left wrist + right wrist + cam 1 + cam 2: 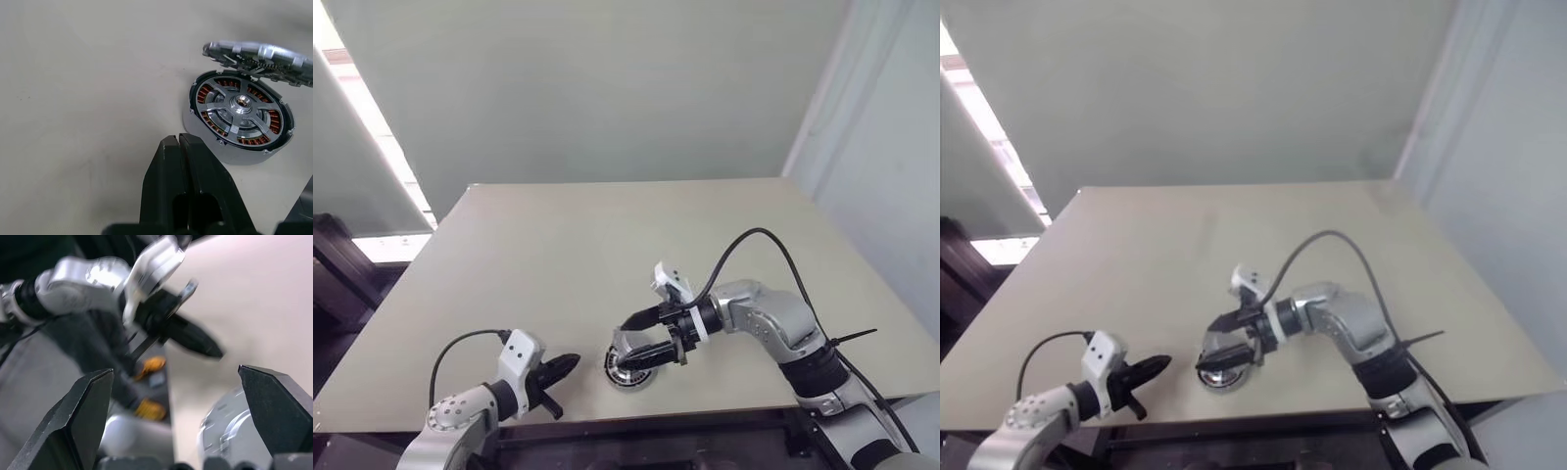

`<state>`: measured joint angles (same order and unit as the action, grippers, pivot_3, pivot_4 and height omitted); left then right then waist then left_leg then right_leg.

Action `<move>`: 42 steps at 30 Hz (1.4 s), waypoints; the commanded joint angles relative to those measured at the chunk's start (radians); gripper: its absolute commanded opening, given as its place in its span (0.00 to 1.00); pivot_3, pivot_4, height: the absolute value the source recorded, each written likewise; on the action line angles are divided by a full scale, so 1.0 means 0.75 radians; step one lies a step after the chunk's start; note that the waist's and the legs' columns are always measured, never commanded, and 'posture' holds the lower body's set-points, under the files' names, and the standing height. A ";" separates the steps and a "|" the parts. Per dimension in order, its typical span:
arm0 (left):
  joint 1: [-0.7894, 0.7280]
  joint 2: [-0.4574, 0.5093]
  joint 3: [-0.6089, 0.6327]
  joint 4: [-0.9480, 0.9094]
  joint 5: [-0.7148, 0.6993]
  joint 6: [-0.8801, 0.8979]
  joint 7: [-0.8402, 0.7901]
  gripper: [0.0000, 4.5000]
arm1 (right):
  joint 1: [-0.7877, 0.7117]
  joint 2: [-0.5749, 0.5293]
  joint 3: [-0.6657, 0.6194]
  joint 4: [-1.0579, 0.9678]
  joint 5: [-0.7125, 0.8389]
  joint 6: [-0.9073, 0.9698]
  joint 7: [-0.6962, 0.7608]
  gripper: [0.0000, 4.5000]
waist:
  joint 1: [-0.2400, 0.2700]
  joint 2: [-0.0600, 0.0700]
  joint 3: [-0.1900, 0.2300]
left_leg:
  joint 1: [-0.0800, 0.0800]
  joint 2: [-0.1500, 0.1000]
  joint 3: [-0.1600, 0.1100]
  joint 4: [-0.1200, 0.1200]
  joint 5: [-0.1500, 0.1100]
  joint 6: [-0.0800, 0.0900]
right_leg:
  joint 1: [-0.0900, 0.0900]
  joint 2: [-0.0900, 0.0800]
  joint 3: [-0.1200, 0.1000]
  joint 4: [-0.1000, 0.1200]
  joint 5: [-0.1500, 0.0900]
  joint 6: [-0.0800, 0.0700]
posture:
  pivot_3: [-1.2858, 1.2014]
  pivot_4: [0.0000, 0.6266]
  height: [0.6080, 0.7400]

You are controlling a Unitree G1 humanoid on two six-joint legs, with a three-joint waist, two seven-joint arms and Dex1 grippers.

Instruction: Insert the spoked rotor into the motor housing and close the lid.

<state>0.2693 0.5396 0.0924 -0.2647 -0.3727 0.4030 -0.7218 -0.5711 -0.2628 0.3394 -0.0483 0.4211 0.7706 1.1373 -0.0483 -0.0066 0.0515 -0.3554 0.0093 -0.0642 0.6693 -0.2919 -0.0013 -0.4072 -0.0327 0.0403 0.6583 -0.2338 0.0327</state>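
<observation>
- left gripper (570,364), fingers pressing together, hovering by the table (558,245) front edge.
- motor housing (239,117) sitting just beyond it, spoked rotor (238,108) lying inside.
- right gripper (628,341), fingers spread wide, near the lid (259,58), which is leaning on and partly blocking the housing.

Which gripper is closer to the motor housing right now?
Right. The right gripper is directly over the housing, jaws spread around the lid. The left gripper sits beside the housing, apart from it.
</observation>
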 commanded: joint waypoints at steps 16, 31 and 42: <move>0.030 0.015 0.036 -0.085 -0.023 0.001 0.000 0.00 | -0.054 0.029 0.120 0.615 -0.325 -0.694 0.103 0.99 | -0.001 0.001 0.000 | 0.001 0.000 0.001 0.000 0.000 0.000 | 0.000 0.000 0.001 0.001 0.000 -0.001 | 0.52 0.00 1.00; 0.039 0.019 0.044 -0.106 -0.020 0.011 0.006 0.00 | -0.075 0.119 0.101 0.838 -0.438 -0.856 0.082 0.73 | -0.001 0.002 0.000 | 0.002 0.000 0.001 0.000 0.000 -0.001 | 0.000 0.000 0.001 0.002 0.001 -0.001 | 0.52 0.00 1.00; 0.040 0.026 0.041 -0.113 -0.020 0.024 0.001 0.00 | -0.057 0.094 0.140 0.741 -0.484 -0.798 0.088 0.73 | -0.001 0.002 0.000 | 0.003 0.000 0.001 0.000 0.002 -0.003 | 0.002 0.001 0.001 0.002 0.002 -0.003 | 0.52 0.00 1.00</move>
<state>0.3064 0.5455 0.1004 -0.3059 -0.3730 0.4231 -0.7198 -0.6080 -0.1787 0.4439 0.5489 0.0747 0.1601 1.2048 -0.0491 -0.0053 0.0515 -0.3528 0.0094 -0.0635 0.6693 -0.2901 -0.0038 -0.4060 -0.0323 0.0412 0.6600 -0.2323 0.0304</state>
